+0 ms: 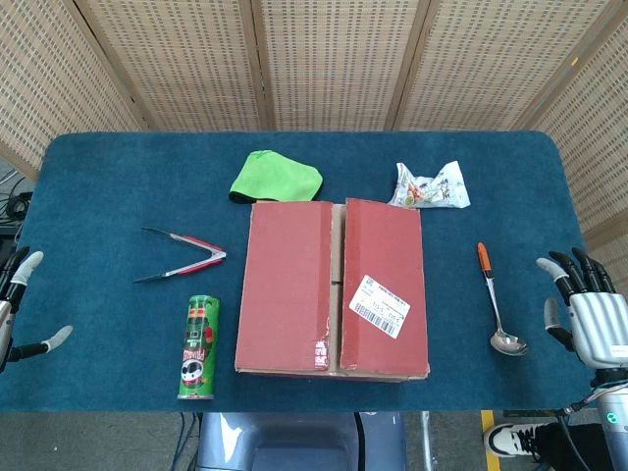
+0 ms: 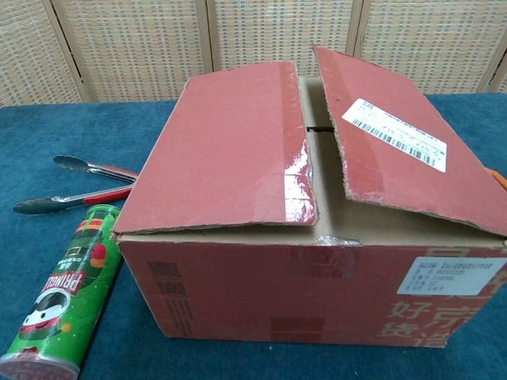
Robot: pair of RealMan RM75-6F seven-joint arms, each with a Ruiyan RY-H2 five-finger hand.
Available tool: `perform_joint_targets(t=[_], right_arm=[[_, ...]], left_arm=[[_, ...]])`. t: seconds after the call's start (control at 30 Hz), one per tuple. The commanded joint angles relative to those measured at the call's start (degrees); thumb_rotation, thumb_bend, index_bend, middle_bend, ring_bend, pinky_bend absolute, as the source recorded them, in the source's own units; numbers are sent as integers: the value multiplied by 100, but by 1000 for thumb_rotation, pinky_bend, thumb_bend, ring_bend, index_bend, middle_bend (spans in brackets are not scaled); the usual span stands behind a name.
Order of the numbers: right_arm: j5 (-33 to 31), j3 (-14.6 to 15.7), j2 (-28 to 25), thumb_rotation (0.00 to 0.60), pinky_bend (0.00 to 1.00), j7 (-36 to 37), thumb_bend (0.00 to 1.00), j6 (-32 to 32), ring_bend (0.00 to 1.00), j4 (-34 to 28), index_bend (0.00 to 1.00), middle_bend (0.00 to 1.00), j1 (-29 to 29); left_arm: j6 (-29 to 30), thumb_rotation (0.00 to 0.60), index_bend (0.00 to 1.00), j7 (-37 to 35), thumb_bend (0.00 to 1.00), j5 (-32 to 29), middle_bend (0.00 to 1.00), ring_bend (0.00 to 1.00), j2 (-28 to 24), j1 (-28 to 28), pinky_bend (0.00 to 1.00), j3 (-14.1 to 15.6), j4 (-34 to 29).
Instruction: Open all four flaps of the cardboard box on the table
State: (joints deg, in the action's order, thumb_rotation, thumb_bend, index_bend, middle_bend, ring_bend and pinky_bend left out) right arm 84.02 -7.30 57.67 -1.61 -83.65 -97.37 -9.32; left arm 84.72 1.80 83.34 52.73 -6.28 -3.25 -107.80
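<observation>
Head view, box: the cardboard box (image 1: 334, 287) sits mid-table on the blue cloth (image 1: 118, 167), its two red top flaps lying nearly closed with a narrow seam between them.
Head view, left hand: the left hand (image 1: 18, 304) is at the table's left edge, fingers, thumb and part of the palm showing, spread, holding nothing.
Head view, right hand: the right hand (image 1: 586, 312) hovers at the right edge, fingers apart, empty, well apart from the box.
Head view, surroundings: tongs (image 1: 182, 253) and a Pringles can (image 1: 199, 347) lie left of the box, a green cloth (image 1: 276, 179) and a snack packet (image 1: 429, 185) behind it, a spoon (image 1: 496, 299) to the right.
Chest view, flaps: the left flap (image 2: 226, 150) and the right flap (image 2: 404, 150) are lifted slightly, their inner edges ragged with torn glossy tape; the inner flaps are hidden.
Chest view, hands: neither shows.
Handling: the flaps look stiff, light and creased at the hinge; likely best hooked under the raised seam edge and swung outward. The tape strip may be slippery.
</observation>
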Motion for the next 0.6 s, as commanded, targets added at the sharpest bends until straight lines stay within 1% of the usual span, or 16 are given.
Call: perform_joint_targets(t=[0.03,0.6], right_arm=[[1,-1,5,600,103,15,672,-6,6,9,178,151,5],[189,-18,-24,600,103,307,672,-97,6,17,179,151,-3]], left_arm=[[-10,507,0,-4,181,-10,0,0,5,1,0,-1,6],[-51,515,0,73,185,-1,0,0,11,7,0,12,-10]])
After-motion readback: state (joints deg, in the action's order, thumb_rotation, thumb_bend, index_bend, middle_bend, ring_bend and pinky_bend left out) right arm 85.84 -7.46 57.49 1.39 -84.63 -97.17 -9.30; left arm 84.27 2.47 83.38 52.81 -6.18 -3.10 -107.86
